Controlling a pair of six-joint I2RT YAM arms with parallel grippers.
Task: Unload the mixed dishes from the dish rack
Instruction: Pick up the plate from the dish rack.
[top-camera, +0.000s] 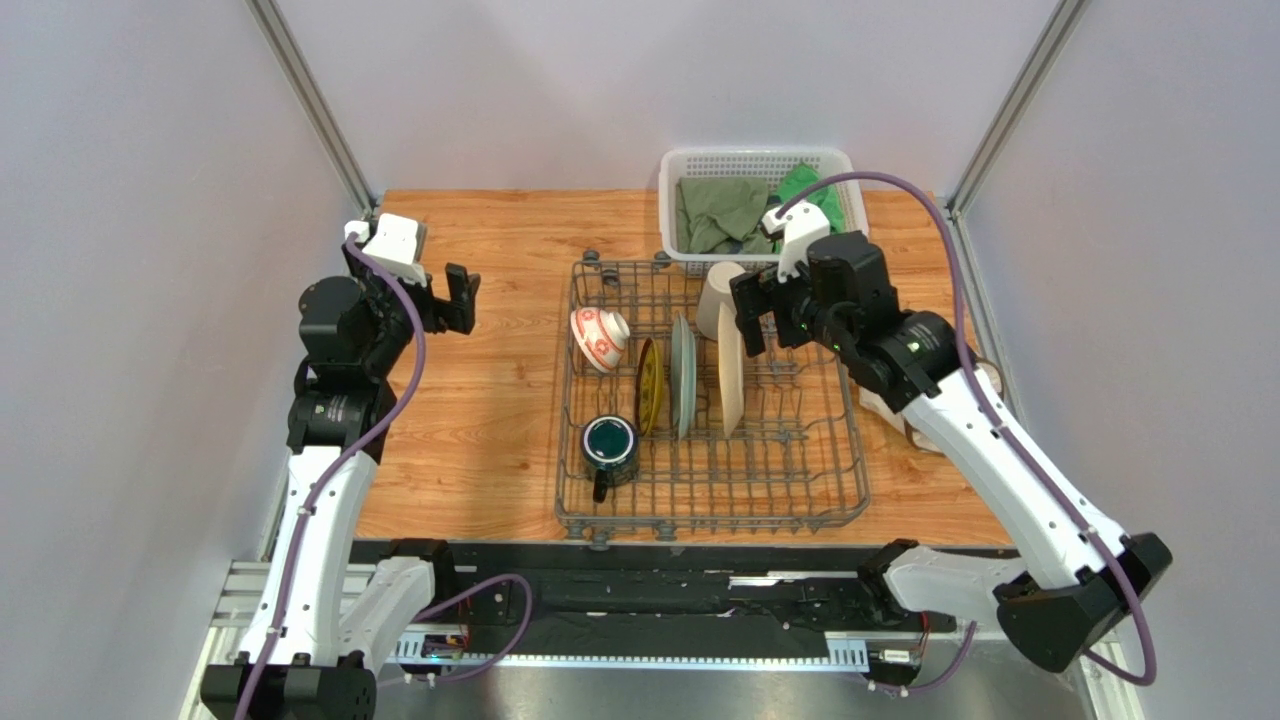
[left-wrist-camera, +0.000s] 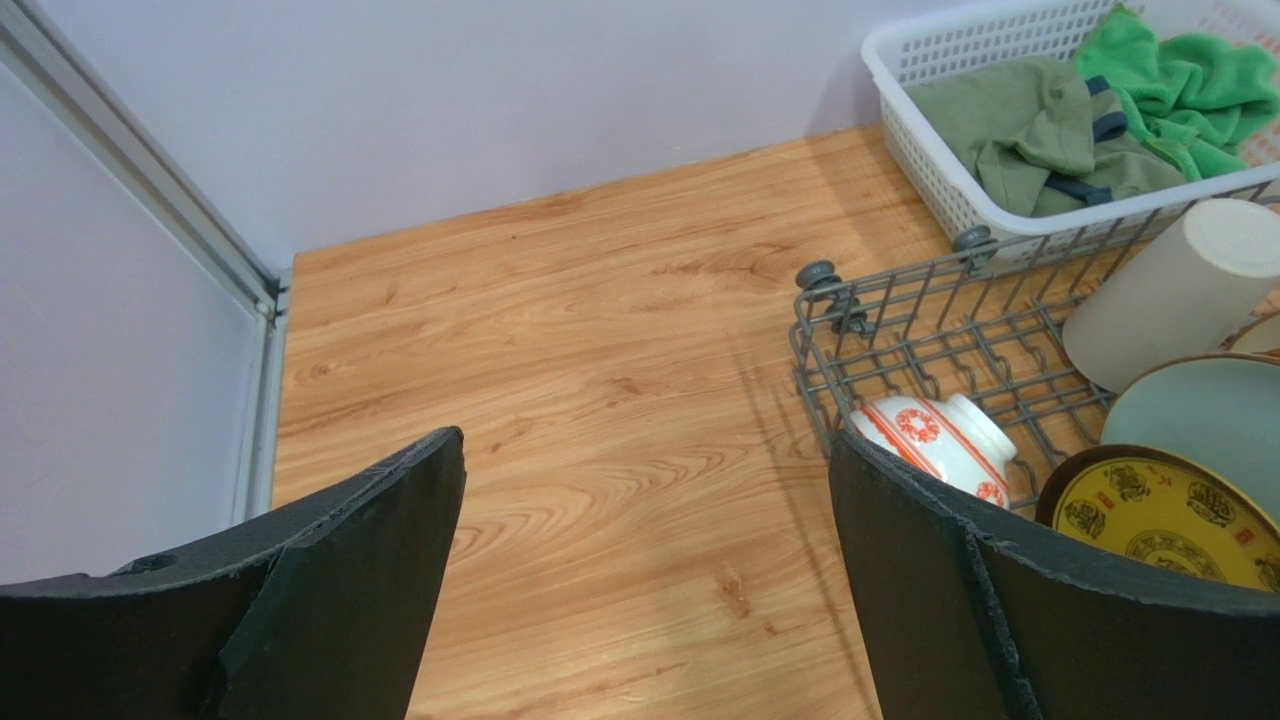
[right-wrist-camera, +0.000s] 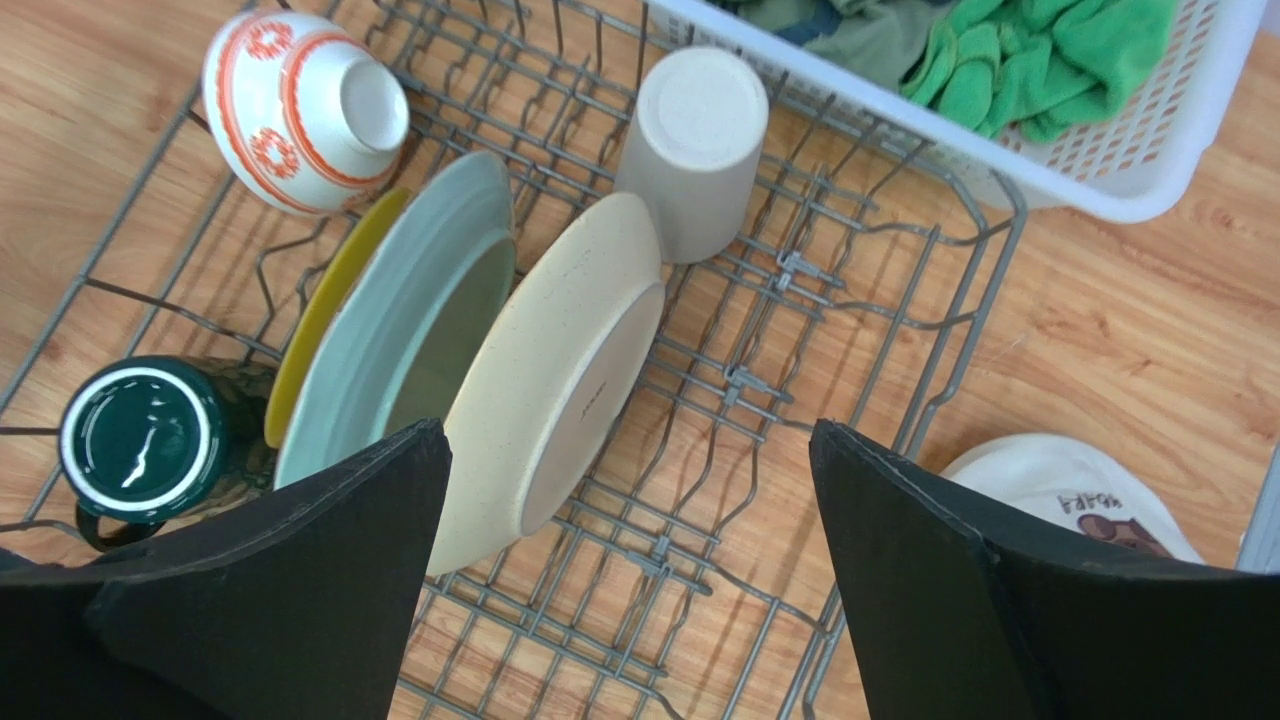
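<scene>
R gripper (right-wrist-camera: 619, 450) wide open, empty, above cream plate (right-wrist-camera: 564, 360); L gripper (left-wrist-camera: 643, 450) wide open, empty.

A grey wire dish rack (top-camera: 812, 465) stands on a honey-toned wood-grain table (left-wrist-camera: 601, 375). Inside the rack are a white bowl (right-wrist-camera: 301, 105) banded in orange-red with round medallions, a yellow plate (left-wrist-camera: 1157, 518) with a dark rim and dark motifs, a pale green plate (right-wrist-camera: 406, 323), a speckled cream plate (right-wrist-camera: 556, 375), a plain beige cup (right-wrist-camera: 691, 143) and a dark teal mug (right-wrist-camera: 143, 435) ringed in white. Beyond the rack, a white mesh basket (top-camera: 672, 210) holds olive and bright green cloths (right-wrist-camera: 1037, 53).
</scene>
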